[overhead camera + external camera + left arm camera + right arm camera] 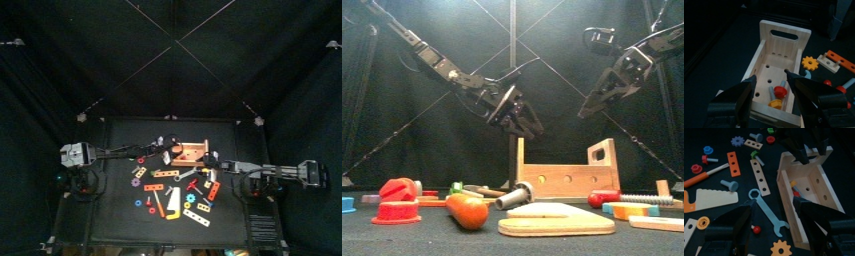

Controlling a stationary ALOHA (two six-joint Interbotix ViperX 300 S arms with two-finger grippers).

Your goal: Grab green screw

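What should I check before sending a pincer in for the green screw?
1. Left pincer open: ok, jaws stand wide apart.
2. Left pincer empty: ok, nothing between the jaws.
3. Left pincer over the target: not ok. It hangs above the wooden box, where only a red piece and a yellow one show.
4. Green screw located: ok. It is likely the small green piece on the table outside the box.
5. Right pincer open and empty: ok.
6. Free approach to the screw: cannot tell, since other toy pieces lie close around it.
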